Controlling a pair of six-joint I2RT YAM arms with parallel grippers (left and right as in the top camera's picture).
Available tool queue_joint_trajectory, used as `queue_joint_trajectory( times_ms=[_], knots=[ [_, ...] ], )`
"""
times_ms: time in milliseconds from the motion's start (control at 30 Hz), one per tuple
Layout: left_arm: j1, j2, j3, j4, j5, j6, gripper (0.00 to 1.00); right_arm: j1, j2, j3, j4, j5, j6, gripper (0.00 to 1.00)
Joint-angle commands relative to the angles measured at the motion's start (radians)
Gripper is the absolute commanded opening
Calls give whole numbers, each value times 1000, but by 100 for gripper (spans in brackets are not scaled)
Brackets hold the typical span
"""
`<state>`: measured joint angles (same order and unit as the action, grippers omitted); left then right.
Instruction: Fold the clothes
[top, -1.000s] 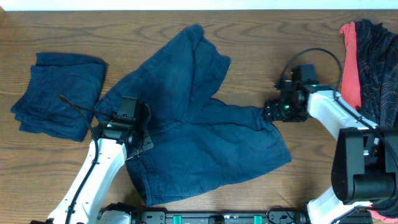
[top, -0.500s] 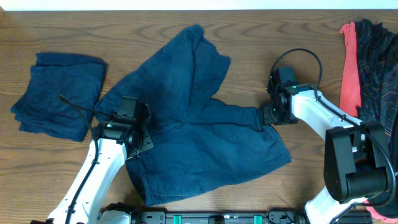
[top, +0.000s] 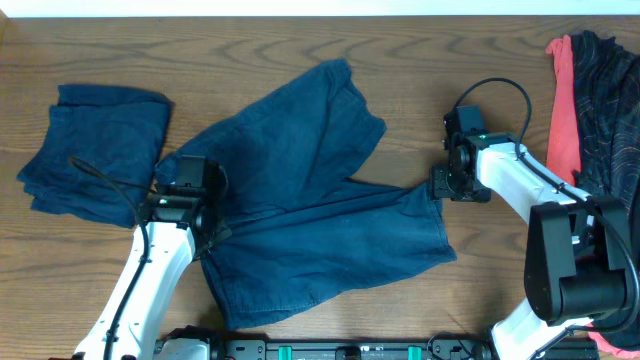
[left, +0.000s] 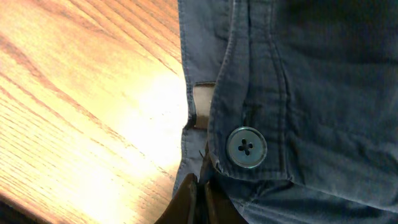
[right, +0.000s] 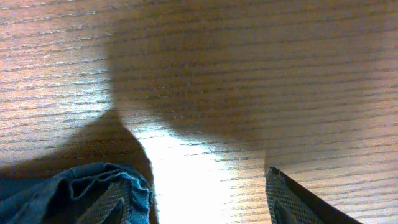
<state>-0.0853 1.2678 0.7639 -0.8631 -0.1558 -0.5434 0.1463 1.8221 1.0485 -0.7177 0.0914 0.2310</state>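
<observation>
Two pincers: both are down at the navy shorts (top: 310, 200), one at each side.
Left pincer (left: 200, 190): fingers are pressed together, nipping the waistband (left: 255, 93) edge just under the button (left: 247, 148). A pale label (left: 202, 106) sits just above the nip. Overhead it shows at (top: 212, 238), towards the front of the desk (top: 420, 90).
Left arm, change: it has slid a touch left in the last second, and the waistband corner has gone with it.
Navy shorts, place: mid-desk and lying flat, waistband to the left. One leg reaches towards the far edge, the other towards the right pincer.
Navy shorts, change: a tight ridge now runs straight across from pincer to pincer where the cloth lay slack before. The far leg's tip has swung right, and the near leg's lower corner has drawn in.
Right pincer (right: 198, 186): fingers are well apart with bare desk between them. The hem is bunched over one finger, and nothing shows clamped between the two. Overhead it sits at the near leg's hem corner (top: 437, 187).
Right arm, change: it is a shade further right than half a second ago.
Folded navy garment (top: 95, 150): far left, close beside the waistband end, unmoved.
Coral-red garment (top: 562, 100): far right corner, lying against the blackish speckled garment (top: 608, 100). Both are where they were.
</observation>
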Motion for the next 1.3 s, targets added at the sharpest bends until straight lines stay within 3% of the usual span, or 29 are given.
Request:
queue_joint_trajectory(
  times_ms=[0, 67, 200, 267, 533, 800, 867, 1033, 1267],
  knots=[
    [19, 4, 19, -2, -39, -26, 6, -42, 41, -22, -15, 156, 16, 68],
    [19, 4, 16, 23, 36, -26, 13, -42, 41, -22, -15, 155, 16, 69],
    [16, 6, 5, 93, 127, -26, 49, -42, 41, -22, -16, 155, 16, 73],
    [14, 10, 5, 109, 129, -26, 59, -44, 41, -22, -16, 155, 28, 73],
    [14, 21, 5, 114, 154, 12, 61, -127, 41, -22, -45, 168, 138, 74],
    [14, 21, 5, 121, 176, 45, 61, -254, 41, -22, -156, 225, 328, 78],
    [14, 21, 5, 132, 193, 66, 65, -280, 41, -22, -198, 251, 409, 79],
    [14, 27, 5, 209, 287, 106, 73, -318, 40, -22, -230, 261, 458, 81],
    [14, 110, 5, 389, 382, 145, 73, -322, 16, -22, -256, 259, 483, 82]
  ],
)
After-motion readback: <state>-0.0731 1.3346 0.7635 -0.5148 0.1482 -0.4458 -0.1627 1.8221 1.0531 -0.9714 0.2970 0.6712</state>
